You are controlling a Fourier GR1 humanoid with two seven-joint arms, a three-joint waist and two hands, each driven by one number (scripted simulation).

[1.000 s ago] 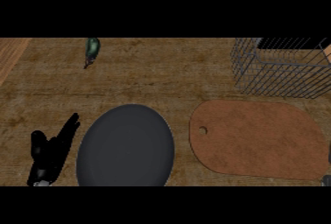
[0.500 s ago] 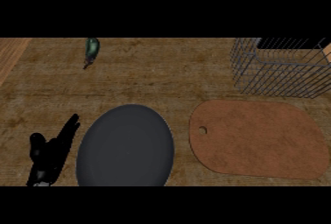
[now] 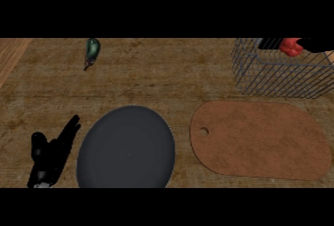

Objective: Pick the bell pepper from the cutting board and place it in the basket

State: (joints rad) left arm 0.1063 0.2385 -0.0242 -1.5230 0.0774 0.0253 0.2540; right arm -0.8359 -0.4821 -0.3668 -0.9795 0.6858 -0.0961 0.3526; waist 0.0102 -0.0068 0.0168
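Since the earlier frames, our right hand (image 3: 318, 44) has come into sight at the counter's far right corner, black fingers curled around the red bell pepper (image 3: 291, 47) and holding it over the wire basket (image 3: 280, 75), at its far rim. Our left hand (image 3: 53, 152) has not moved: it rests open, fingers straight, at the counter's near left edge beside the dark plate (image 3: 126, 150). The brown cutting board (image 3: 261, 139) near the basket lies bare as before, and the green vegetable (image 3: 92, 52) stays at the far edge.
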